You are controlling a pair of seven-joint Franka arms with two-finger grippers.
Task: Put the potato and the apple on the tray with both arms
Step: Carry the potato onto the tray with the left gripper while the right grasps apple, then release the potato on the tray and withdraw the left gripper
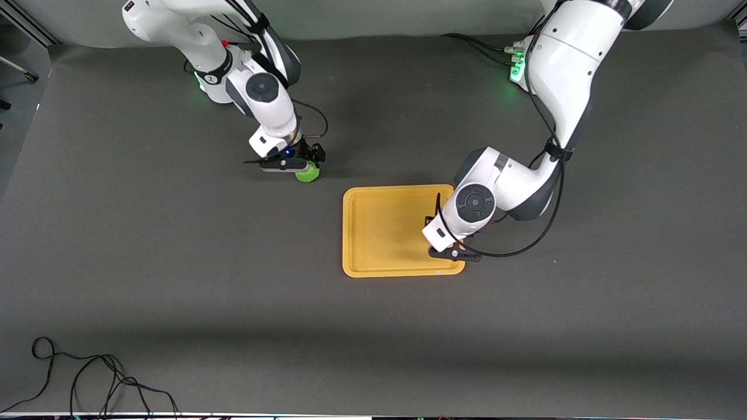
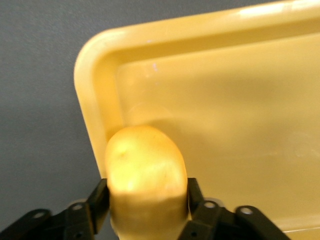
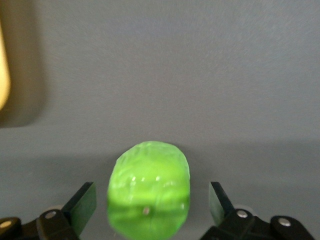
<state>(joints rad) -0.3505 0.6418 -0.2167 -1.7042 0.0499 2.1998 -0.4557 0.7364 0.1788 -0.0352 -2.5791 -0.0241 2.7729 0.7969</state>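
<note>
The yellow-orange tray (image 1: 379, 233) lies mid-table. My left gripper (image 1: 452, 249) is over the tray's corner nearest the front camera, at the left arm's end. In the left wrist view it (image 2: 146, 192) is opening around the potato (image 2: 145, 160), a yellow lump over the tray's floor (image 2: 225, 100) beside the rim. The potato is hidden in the front view. The green apple (image 1: 308, 174) sits on the table farther from the camera than the tray, toward the right arm's end. My right gripper (image 1: 290, 165) is low around it, open, its fingers (image 3: 82, 202) apart from the apple (image 3: 149, 195) on both sides.
A dark grey mat (image 1: 175, 262) covers the table. Loose black cables (image 1: 87, 379) lie at the table's near edge toward the right arm's end. A sliver of the tray (image 3: 3, 75) shows at the edge of the right wrist view.
</note>
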